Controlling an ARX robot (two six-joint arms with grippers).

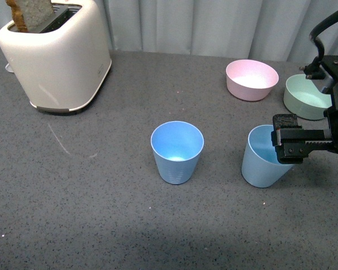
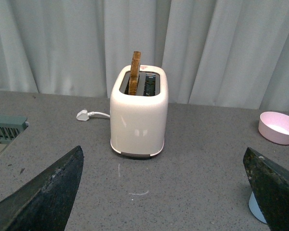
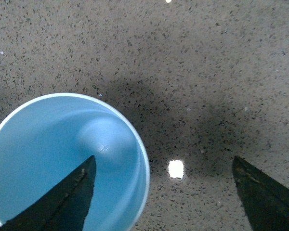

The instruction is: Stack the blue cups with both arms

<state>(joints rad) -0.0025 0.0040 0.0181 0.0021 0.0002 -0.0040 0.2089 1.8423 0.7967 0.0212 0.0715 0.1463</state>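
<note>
One blue cup point(image 1: 177, 152) stands upright at the middle of the grey table. The second blue cup point(image 1: 262, 157) stands to its right, tilted toward the right. My right gripper point(image 1: 290, 145) is open at that cup's rim; in the right wrist view one finger point(image 3: 62, 202) is over the cup's inside point(image 3: 48, 159) and the other finger point(image 3: 265, 197) is outside over the table. My left gripper point(image 2: 166, 192) is open and empty, out of the front view; a blue cup's edge point(image 2: 255, 208) shows by one finger.
A cream toaster point(image 1: 56, 53) with a slice of toast stands at the back left, also in the left wrist view point(image 2: 138, 115). A pink bowl point(image 1: 251, 79) and a green bowl point(image 1: 307, 97) sit at the back right. A white plug point(image 2: 83, 115) lies beside the toaster.
</note>
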